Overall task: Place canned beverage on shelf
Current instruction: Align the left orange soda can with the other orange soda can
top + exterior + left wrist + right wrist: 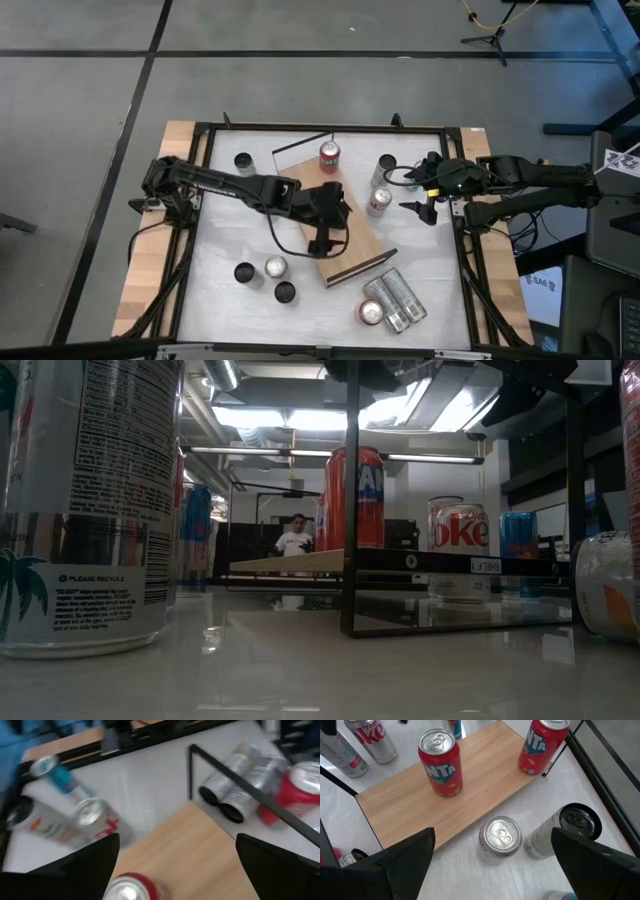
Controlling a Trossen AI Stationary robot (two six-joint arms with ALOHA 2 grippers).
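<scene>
The shelf [365, 240] is a light wooden board lying slantwise on the white table, with a thin black rail [240, 780] at its near end. One red can [329, 157] stands on its far end. A second red can [440, 762] stands on its base at the board's middle, under my left arm. My left gripper [328, 232] hovers open above the board. The can's top [132, 887] shows low between its fingers, apart from them. My right gripper [420, 208] waits open at the table's right, above a silver can [500, 837].
Silver cans [378, 203] [387, 162] stand right of the shelf. Several cans [392, 300] lie near the right front corner. Three more [265, 272] stand at the near left and one [244, 162] at the far left. A big can [90, 510] stands near the low camera.
</scene>
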